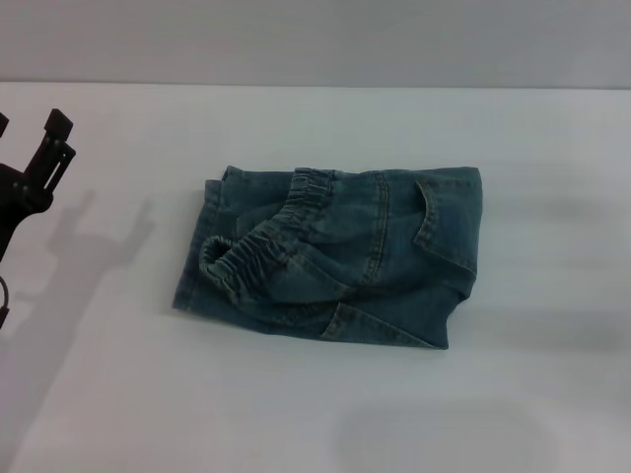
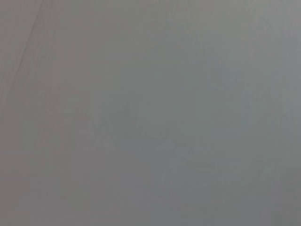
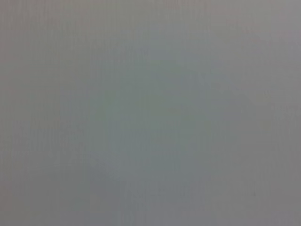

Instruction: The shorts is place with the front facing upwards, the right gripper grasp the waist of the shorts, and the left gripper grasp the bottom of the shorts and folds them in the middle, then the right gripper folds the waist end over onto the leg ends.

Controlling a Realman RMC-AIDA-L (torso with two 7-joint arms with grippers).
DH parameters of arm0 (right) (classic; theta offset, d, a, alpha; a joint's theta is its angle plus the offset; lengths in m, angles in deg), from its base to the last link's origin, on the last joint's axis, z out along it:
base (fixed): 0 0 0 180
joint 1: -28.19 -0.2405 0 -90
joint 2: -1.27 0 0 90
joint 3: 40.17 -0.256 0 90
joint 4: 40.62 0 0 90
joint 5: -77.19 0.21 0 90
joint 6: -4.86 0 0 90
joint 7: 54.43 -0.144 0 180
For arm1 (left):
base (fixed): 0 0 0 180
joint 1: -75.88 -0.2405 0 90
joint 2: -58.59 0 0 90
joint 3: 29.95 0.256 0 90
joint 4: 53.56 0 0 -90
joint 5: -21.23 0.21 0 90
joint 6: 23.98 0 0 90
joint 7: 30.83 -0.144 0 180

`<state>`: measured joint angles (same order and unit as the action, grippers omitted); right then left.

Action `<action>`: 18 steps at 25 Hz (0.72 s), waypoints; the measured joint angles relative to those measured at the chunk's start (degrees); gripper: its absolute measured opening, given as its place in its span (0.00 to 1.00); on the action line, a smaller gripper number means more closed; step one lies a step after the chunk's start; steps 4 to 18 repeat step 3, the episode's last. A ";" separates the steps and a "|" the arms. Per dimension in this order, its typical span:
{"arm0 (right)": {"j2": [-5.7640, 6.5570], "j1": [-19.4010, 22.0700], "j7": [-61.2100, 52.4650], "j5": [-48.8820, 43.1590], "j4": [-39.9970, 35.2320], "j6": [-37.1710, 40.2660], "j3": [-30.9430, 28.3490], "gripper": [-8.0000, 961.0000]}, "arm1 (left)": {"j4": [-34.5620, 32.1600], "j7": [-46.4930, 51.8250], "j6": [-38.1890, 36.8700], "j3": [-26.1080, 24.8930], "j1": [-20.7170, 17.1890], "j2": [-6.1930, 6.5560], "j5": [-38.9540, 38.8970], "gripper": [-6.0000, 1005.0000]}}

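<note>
The shorts (image 1: 335, 261) lie folded into a compact blue-green denim bundle in the middle of the white table (image 1: 315, 414). The ruffled elastic waist (image 1: 261, 246) rests on top, toward the bundle's left side, with a curved pocket seam (image 1: 429, 222) further right. I cannot pick out the leg ends under the folds. My left gripper (image 1: 30, 133) hangs at the far left, well clear of the shorts, open and holding nothing. The right gripper is out of view. Both wrist views show only a plain grey surface.
The white table stretches on all sides of the bundle. The left arm's shadow (image 1: 89, 246) falls on the table between the gripper and the shorts. A grey wall (image 1: 315, 39) rises behind the table's far edge.
</note>
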<state>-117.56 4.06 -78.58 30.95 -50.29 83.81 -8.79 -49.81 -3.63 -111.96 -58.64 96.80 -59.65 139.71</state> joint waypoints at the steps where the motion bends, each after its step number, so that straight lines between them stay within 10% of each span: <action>1: 0.00 -0.20 0.11 0.01 0.02 -0.15 -0.02 0.60 | 0.03 -0.01 0.05 0.01 -0.02 -0.06 0.00 0.83; 18: 0.01 -0.60 0.39 0.03 0.03 -0.36 -0.02 0.60 | 0.07 -0.02 0.25 0.03 -0.02 -0.06 0.00 0.83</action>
